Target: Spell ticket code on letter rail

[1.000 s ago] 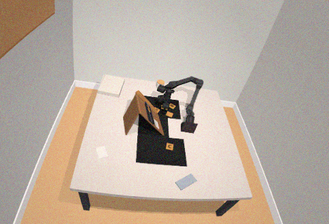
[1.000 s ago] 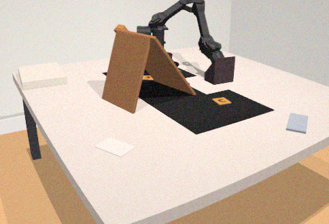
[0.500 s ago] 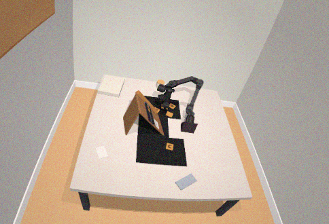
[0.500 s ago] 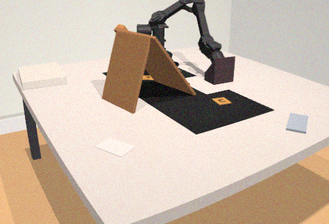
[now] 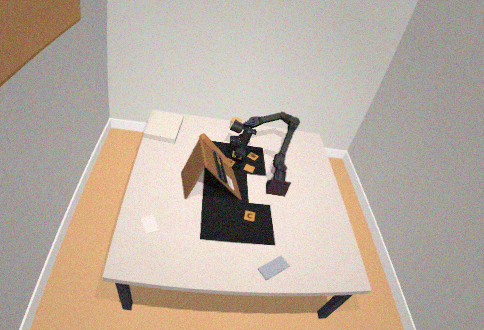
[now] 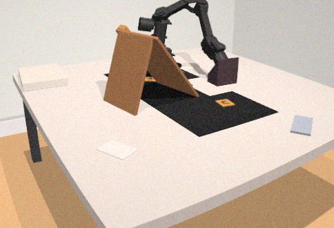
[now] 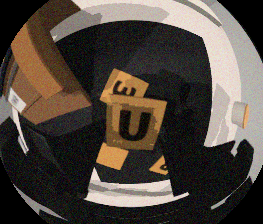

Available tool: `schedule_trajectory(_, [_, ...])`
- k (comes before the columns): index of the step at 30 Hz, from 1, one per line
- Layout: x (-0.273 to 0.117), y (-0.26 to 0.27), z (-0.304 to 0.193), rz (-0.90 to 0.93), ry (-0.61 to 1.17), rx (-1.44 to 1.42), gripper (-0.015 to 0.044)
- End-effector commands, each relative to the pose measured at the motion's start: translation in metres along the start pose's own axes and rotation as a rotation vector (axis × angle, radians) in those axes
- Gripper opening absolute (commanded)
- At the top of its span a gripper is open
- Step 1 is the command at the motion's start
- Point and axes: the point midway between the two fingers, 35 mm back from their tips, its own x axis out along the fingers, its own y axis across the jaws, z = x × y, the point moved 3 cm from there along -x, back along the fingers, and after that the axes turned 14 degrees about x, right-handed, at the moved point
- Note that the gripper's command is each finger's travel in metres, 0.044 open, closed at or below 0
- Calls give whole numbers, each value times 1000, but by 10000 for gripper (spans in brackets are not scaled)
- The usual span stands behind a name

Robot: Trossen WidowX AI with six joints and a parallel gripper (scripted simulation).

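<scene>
My gripper (image 5: pixel 239 155) is shut on the U tile (image 7: pixel 135 124), held face toward the wrist camera above the black mat. The E-like tile (image 7: pixel 124 87) lies partly behind it. A tile with no visible letter (image 7: pixel 112 156) and a lettered tile (image 7: pixel 161 165), cut off by a finger, lie nearby. The C tile (image 5: pixel 249 216) (image 6: pixel 225 102) lies on the front mat. The brown board (image 5: pixel 210 146) (image 6: pixel 128 70) (image 7: pixel 61 112) leans as a tent left of the gripper. Its dark rail (image 5: pixel 218 167) and white ticket (image 5: pixel 230 183) face the arm; the code is unreadable.
A cream box (image 5: pixel 164 125) (image 6: pixel 43 75) stands at the back left. A white card (image 5: pixel 149 223) (image 6: pixel 116 149) lies front left, a blue-grey block (image 5: pixel 274 267) (image 6: pixel 301 125) front right. A small cylinder (image 7: pixel 240 115) stands beyond the mat. The arm base (image 5: pixel 278 187) (image 6: pixel 224 72) is right of the board.
</scene>
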Motion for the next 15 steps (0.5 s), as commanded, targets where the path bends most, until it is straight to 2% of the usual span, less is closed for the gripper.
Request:
schedule_trajectory(1, [-12, 15, 11, 47, -62, 22, 0])
schedule_trajectory(15, [-67, 69, 37, 242, -270, 81, 0])
